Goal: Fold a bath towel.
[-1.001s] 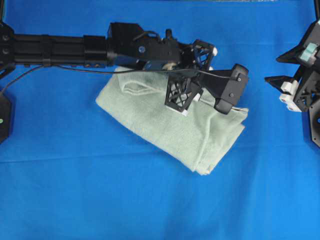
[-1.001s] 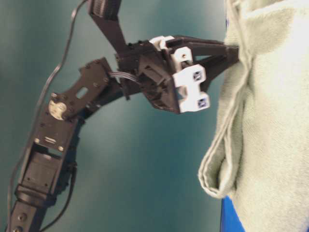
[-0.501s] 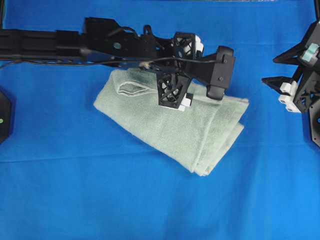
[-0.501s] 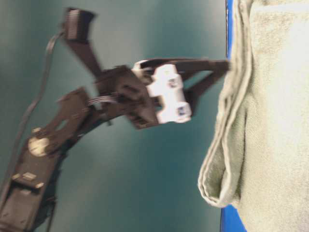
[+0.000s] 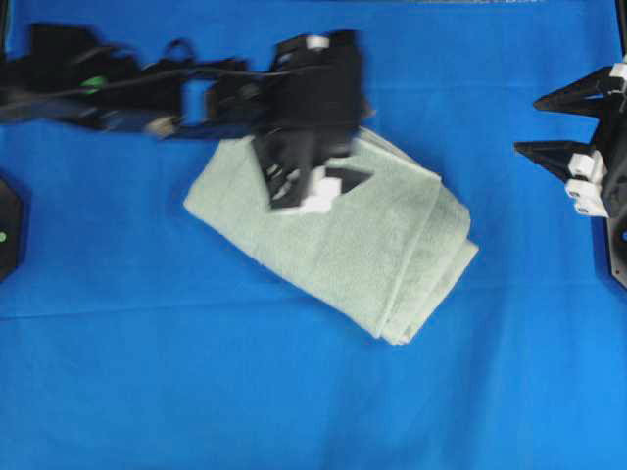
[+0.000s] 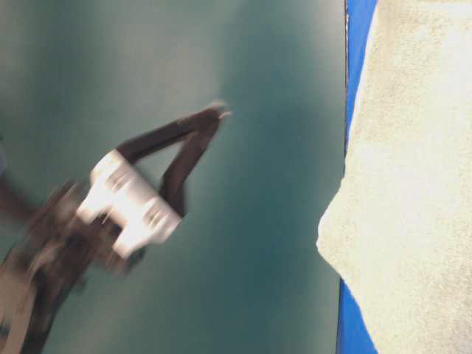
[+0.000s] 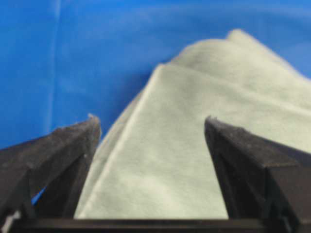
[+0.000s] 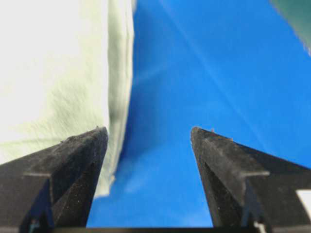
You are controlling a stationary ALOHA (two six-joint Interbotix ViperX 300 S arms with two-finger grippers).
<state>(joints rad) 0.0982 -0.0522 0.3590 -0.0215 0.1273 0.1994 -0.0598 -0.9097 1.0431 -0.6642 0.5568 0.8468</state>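
The bath towel [image 5: 362, 245] lies folded into a thick pale green bundle, slanting across the middle of the blue cover. My left gripper [image 5: 315, 176] hovers, blurred by motion, over the towel's upper left part. In the left wrist view this gripper [image 7: 151, 121] is open, and the towel [image 7: 194, 87] shows below between the jaws, untouched. From table level the left gripper [image 6: 206, 125] hangs clear of the towel [image 6: 413, 184]. My right gripper [image 5: 529, 125] stands open at the right edge. In its own view the right gripper [image 8: 148, 131] frames blue cover beside the towel's edge [image 8: 58, 73].
The blue table covering [image 5: 147, 372] spreads around the towel on every side. Black arm bases sit at the left edge [image 5: 8, 225] and the right edge [image 5: 615, 235]. A teal backdrop [image 6: 258, 221] fills the table-level view.
My left gripper opened, let go of the towel's edge, rose and pulled back to the left. The lifted flap dropped flat onto the bundle. The right gripper barely shifted.
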